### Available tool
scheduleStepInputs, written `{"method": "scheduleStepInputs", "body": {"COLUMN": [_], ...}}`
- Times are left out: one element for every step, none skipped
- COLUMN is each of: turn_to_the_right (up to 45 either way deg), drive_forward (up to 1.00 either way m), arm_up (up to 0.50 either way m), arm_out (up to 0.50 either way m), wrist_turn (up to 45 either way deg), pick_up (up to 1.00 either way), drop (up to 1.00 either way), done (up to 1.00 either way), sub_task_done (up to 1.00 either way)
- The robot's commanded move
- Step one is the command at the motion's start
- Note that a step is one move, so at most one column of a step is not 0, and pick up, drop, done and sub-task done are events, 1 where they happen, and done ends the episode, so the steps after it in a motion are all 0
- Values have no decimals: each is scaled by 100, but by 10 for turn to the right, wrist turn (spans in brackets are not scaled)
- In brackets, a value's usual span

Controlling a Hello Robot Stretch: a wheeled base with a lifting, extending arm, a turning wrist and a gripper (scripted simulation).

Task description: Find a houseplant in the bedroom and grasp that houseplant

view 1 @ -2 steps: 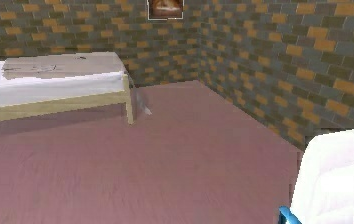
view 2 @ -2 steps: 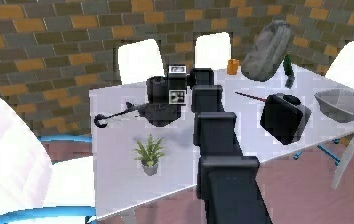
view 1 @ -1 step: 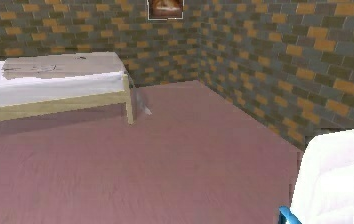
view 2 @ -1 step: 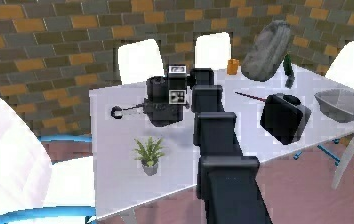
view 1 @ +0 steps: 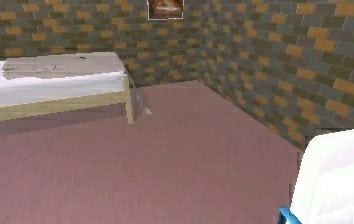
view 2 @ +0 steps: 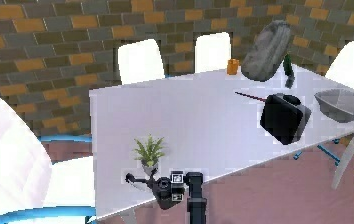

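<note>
Visibly, the houseplant (view 2: 149, 152) fans thin green leaves, upright on the table (view 2: 185, 110)

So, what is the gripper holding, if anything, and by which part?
It cannot be told: the small green leafy houseplant stands on the white table, near the dark gripper.

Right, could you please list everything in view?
Small green potted houseplant: one, green, table's near edge.
White rectangular table: one, white, arm side view's middle.
White moulded chairs: four, white, around table; one at forward view's right.
Grey rounded backpack: one, grey, table's far side.
Black boxy case: one, black, table's right half.
Grey bowl: one, grey, table's right end.
Small orange object: one, orange, beside backpack.
Wooden-framed white bed: one, forward view's left.
Framed wall picture: one, brown, brick wall.
End effector: one, dark, near houseplant; unclear whether it holds anything.
</note>
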Motion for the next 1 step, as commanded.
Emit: {"method": "scheduleStepInputs", "body": {"turn_to_the_right": [0], "drive_forward": [0], "arm_up": [0], "arm_out": [0], "wrist_turn": [0], "pick_up": [100], "drop": [0], "done": [0], "sub_task_done": [0]}}
